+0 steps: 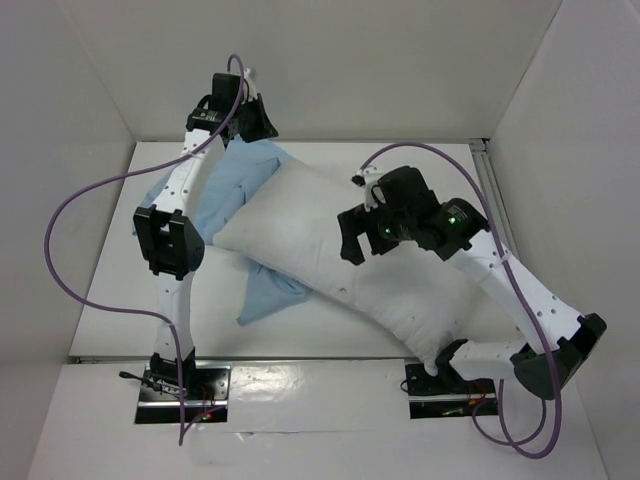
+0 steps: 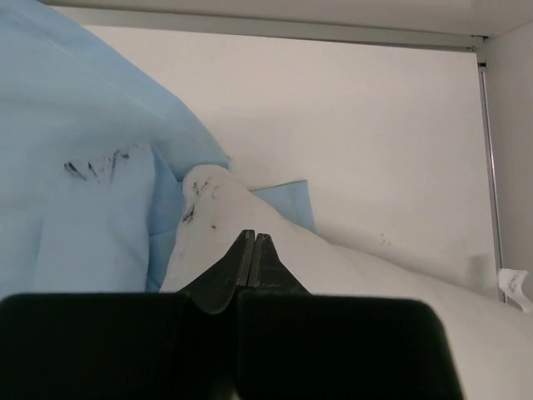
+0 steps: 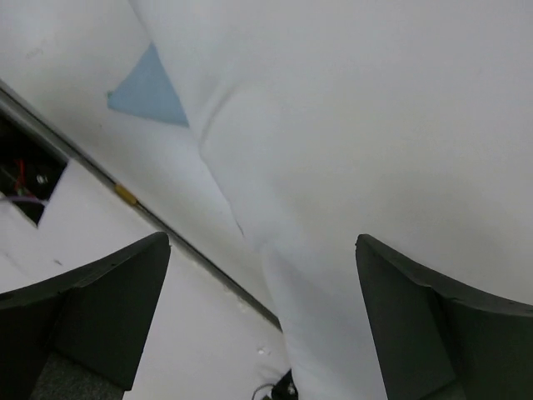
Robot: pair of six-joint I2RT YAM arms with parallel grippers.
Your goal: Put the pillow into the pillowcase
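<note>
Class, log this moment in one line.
left tool shut | right tool open over plump white fabric pillow | pillow lies on light blue cloth pillowcase

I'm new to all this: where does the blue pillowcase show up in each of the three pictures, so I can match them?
Top view: the pillowcase is at upper left, tucked under the pillow, with a flap poking out on the near side.
Left wrist view: it fills the left side.
Right wrist view: a small blue triangle, upper left.
Shared landmark: the white pillow.
</note>
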